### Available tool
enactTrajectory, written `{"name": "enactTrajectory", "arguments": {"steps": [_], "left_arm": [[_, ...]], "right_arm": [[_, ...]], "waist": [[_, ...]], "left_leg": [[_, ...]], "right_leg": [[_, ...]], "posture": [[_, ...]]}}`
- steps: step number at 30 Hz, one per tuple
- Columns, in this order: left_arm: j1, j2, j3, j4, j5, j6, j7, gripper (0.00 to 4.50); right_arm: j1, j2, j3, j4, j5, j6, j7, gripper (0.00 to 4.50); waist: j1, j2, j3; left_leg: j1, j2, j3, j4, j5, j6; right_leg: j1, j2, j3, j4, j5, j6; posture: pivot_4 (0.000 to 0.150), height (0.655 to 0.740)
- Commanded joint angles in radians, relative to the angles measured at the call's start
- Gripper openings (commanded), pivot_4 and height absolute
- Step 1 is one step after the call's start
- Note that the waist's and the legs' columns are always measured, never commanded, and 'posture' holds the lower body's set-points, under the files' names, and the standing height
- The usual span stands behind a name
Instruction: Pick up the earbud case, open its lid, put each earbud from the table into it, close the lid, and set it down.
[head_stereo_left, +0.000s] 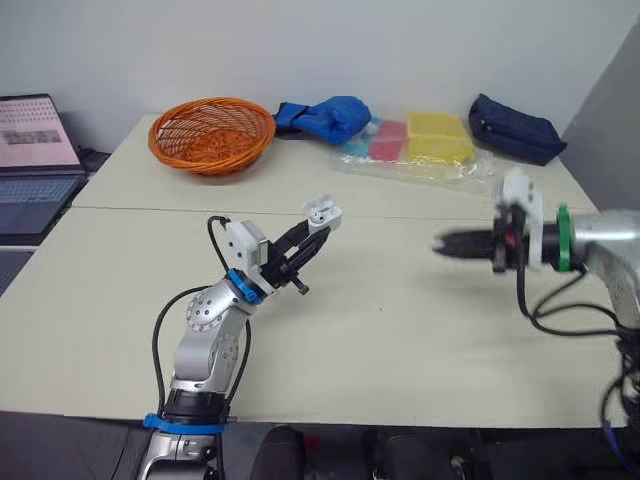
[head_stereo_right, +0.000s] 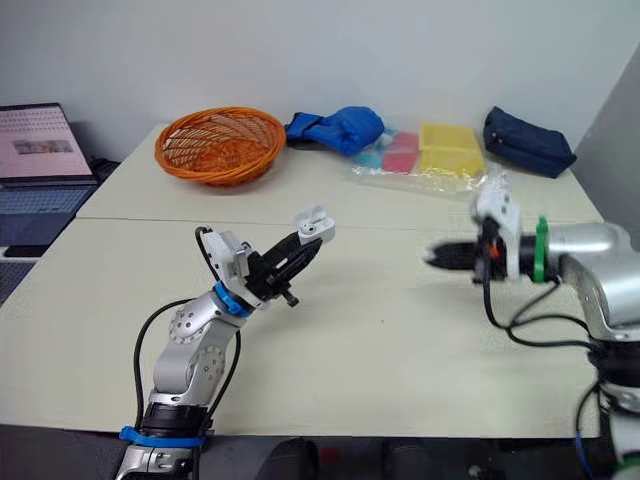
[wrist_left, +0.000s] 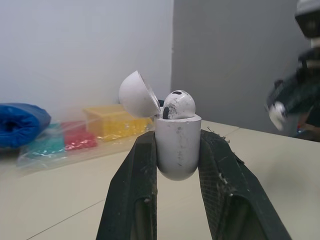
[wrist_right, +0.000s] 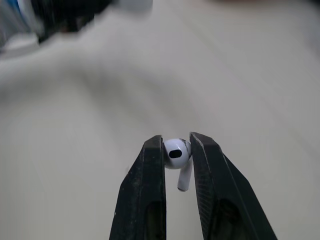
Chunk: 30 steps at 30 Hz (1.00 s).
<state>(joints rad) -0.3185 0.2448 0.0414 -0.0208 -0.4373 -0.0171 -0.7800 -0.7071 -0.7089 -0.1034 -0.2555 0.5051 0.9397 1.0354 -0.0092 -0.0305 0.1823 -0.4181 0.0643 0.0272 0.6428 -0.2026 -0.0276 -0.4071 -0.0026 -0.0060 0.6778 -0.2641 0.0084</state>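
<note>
Your left pincer (head_stereo_left: 312, 235) pinches the earbud case (wrist_left: 177, 150) and holds it up over the table (head_stereo_left: 400, 340). Its lid (wrist_left: 136, 95) is open, with one earbud (wrist_left: 178, 105) inside. Your right pincer (wrist_right: 176, 145) pinches the other earbud (wrist_right: 176, 154), well apart from the case.

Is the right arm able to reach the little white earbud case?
Probably yes. The small white earbud case is held up in the left gripper, lid open, and nothing stands between it and the right gripper carrying a white earbud.
</note>
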Motion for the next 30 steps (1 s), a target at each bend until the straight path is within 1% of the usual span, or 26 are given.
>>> {"name": "enactTrajectory", "arguments": {"steps": [1,3,5,7,9,13,18,24,30], "left_arm": [[-0.042,-0.013,-0.008,0.008,-0.005,-0.028,-0.013,0.77],[-0.057,-0.019,-0.014,0.020,-0.004,-0.035,-0.019,0.77],[-0.065,-0.023,-0.014,0.028,-0.003,-0.037,-0.021,0.77],[-0.086,-0.033,-0.017,0.044,-0.004,-0.039,-0.023,0.77],[-0.098,-0.040,-0.021,0.056,-0.003,-0.043,-0.026,0.77],[-0.113,-0.047,-0.021,0.058,-0.005,-0.040,-0.031,0.77],[-0.122,-0.050,-0.013,0.065,-0.005,-0.048,-0.030,0.77],[-0.114,-0.051,-0.023,0.052,-0.004,-0.048,-0.037,0.77],[-0.127,-0.050,-0.018,0.057,-0.006,-0.047,-0.041,0.77]], "right_arm": [[-0.113,0.147,-0.055,-0.072,0.063,0.034,-0.201,0.38],[-0.169,0.232,-0.065,-0.072,0.082,0.044,-0.287,0.38],[-0.192,0.270,-0.059,-0.071,0.079,0.035,-0.338,0.38],[-0.179,0.322,-0.017,-0.067,0.049,-0.050,-0.366,0.38],[-0.163,0.353,0.012,-0.065,0.039,-0.098,-0.381,0.38],[-0.139,0.401,0.036,-0.072,0.048,-0.109,-0.428,0.38],[-0.118,0.426,0.055,-0.077,0.047,-0.114,-0.458,0.38],[-0.057,0.467,0.100,-0.080,0.021,-0.139,-0.515,0.38],[-0.041,0.453,0.129,-0.052,-0.005,-0.178,-0.515,0.38]], "waist": [[0.004,0.000,0.000],[0.007,0.000,0.000],[0.012,0.000,0.000],[0.015,0.000,0.000],[0.012,0.000,0.000],[0.007,0.000,0.000],[0.007,0.000,0.000],[0.007,0.000,0.000],[0.007,0.000,0.000]], "left_leg": [[-0.001,0.000,0.002,0.000,0.000,0.000],[-0.005,0.000,0.002,0.000,0.000,0.000],[-0.008,-0.001,0.002,0.001,0.000,0.000],[-0.009,-0.001,0.001,0.001,0.000,0.000],[-0.009,-0.001,0.001,0.001,0.000,0.000],[-0.009,0.000,0.001,0.001,0.000,0.000],[-0.009,0.000,0.000,0.001,0.000,0.000],[-0.009,0.000,0.001,0.001,0.000,0.000],[-0.009,0.000,0.001,0.001,0.000,0.000]], "right_leg": [[-0.002,0.000,0.002,0.000,0.000,0.000],[-0.004,-0.001,0.002,0.000,0.000,0.001],[-0.007,-0.001,0.001,0.000,0.000,0.001],[-0.008,-0.002,0.000,0.000,0.002,-0.002],[-0.008,-0.002,0.000,0.000,0.001,-0.002],[-0.009,-0.001,0.000,0.002,0.000,0.001],[-0.009,0.000,0.000,0.002,0.000,0.001],[-0.009,0.000,0.000,0.002,0.000,0.001],[-0.010,0.000,0.001,0.002,0.000,0.001]], "posture": [[0.150,0.7400],[0.150,0.7400],[0.150,0.7400],[0.150,0.7400],[0.150,0.7400],[0.150,0.7400],[0.150,0.7400],[0.150,0.7400],[0.150,0.7400]]}}
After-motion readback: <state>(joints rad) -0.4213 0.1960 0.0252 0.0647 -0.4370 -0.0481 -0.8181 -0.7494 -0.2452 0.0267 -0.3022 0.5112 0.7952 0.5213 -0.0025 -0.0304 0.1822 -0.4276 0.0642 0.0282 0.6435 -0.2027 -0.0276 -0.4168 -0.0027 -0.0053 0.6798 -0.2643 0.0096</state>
